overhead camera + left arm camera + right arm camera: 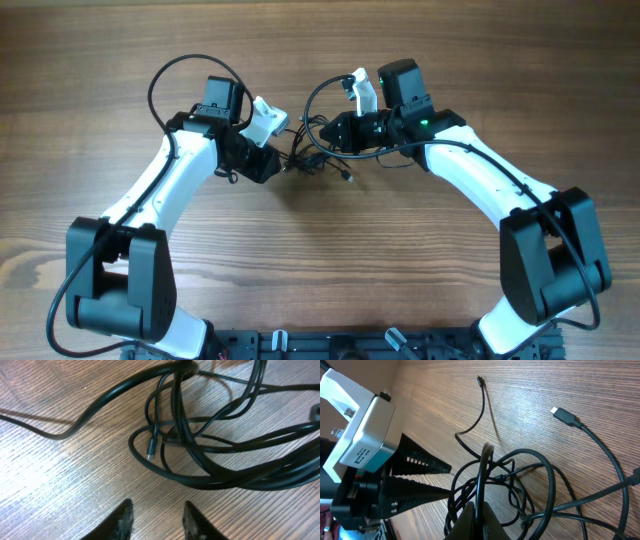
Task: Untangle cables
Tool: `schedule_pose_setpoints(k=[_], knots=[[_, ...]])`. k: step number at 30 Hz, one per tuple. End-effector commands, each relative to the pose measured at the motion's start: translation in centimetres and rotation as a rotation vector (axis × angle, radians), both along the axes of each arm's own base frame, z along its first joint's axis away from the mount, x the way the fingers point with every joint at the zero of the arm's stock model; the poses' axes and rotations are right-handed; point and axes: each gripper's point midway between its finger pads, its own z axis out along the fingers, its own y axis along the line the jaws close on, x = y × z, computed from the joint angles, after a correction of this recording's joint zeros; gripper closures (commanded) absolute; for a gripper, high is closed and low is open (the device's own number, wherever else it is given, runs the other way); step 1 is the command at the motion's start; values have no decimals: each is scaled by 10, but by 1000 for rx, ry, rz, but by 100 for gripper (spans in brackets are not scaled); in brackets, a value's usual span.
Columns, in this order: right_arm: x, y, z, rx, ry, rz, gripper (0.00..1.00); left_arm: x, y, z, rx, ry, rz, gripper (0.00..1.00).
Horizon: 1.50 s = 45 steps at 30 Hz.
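A tangled bunch of thin black cables [315, 152] lies on the brown wood-grain desk [320, 260], in the middle between the two white-and-black arms.

The left claw [157, 521] is released. In its wrist view the two dark fingertips stand apart, with bare desk between them and nothing in their grasp. The nearest loops lie just ahead of them, not touching. Inside those loops a short strand ends in a small silvery plug tip [151, 453] resting on the wood. One long strand [50, 430] trails away to the left across the desk.

The right claw [476, 519] is clenched on the thin black cables. Its dark fingers meet at the bottom of its wrist view, and several strands rise from between them in a tight upright arch, then spread into loops on the desk. A thicker strand leads off to a flat silvery plug [561, 413] lying apart from the bunch. A thinner strand bends away to a small dark plug [480, 380] farther off.

In the same view the left claw's ribbed black fingers [420, 477] point at the bunch from the left, under a white camera housing [360, 425]. Their tips are just beside the outer loops.

From overhead, the two claws face each other across the bunch, close on either side.
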Motion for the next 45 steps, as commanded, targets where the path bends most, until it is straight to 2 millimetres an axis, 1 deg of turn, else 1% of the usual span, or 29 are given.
schedule_pose_setpoints(k=[1, 2, 6, 8, 12, 14, 15, 16, 21, 22, 24, 25, 27, 29, 31, 33, 35, 36, 37, 38, 40, 42, 43, 44, 45], knots=[[4, 1, -1, 4, -15, 17, 94, -1, -11, 4, -56, -12, -34, 54], [4, 1, -1, 5, -13, 15, 95, -2, -13, 1, -65, 2, -37, 49], [4, 1, 0, 6, -15, 15, 94, -7, -17, -24, -53, 60, -69, 48], [4, 1, 0, 6, -16, 15, 94, -2, -23, -31, -55, 46, -81, 48], [5, 2, 0, 6, -18, 15, 94, 12, -29, -28, -78, 8, -30, 50], [5, 2, 0, 6, -18, 15, 94, 17, -30, -26, -87, -1, -8, 55], [5, 2, 0, 6, -18, 15, 94, 17, -30, -26, -87, -4, -9, 60], [5, 2, 0, 6, -19, 16, 94, 17, -30, -26, -87, -4, -9, 63], [5, 2, 0, 6, -18, 16, 94, 20, -30, -25, -90, -15, -6, 67], [5, 2, 0, 6, -18, 16, 94, 23, -31, -24, -99, -21, 16, 69], [5, 2, 0, 6, -18, 16, 94, 30, -33, -22, -115, -33, 55, 78], [5, 2, 0, 6, -18, 16, 94, 31, -33, -21, -116, -36, 55, 86], [5, 2, 0, 7, -18, 16, 95, 32, -33, -21, -117, -39, 55, 96], [4, 2, 0, 6, -17, 16, 96, 34, -34, -20, -123, -44, 69, 96], [4, 1, -1, 5, -14, 16, 96, 38, -33, -14, -137, -53, 104, 96], [3, 1, -2, 2, -8, 16, 95, 42, -29, -1, -153, -74, 137, 96], [3, 1, -2, 2, -8, 16, 96, 47, -22, 15, -172, -103, 182, 96], [3, 1, -2, 2, -8, 16, 96, 47, -18, 20, -175, -110, 193, 96], [3, 1, -2, 2, -8, 16, 96, 46, -16, 20, -171, -102, 197, 96], [3, 1, -2, 2, -7, 16, 96, 40, -15, 16, -159, -79, 186, 96], [3, 1, -2, 3, -7, 16, 96, 32, -14, 8, -146, -34, 187, 90], [3, 1, -2, 3, -8, 16, 96, 25, -11, 1, -137, 19, 225, 70], [3, 1, -2, 3, -8, 16, 96, 24, -8, -2, -127, 46, 270, 62], [3, 1, -2, 2, -8, 16, 96, 23, -3, -5, -116, 66, 317, 60], [3, 1, -2, 2, -8, 16, 96, 23, 0, -7, -114, 85, 367, 53]])
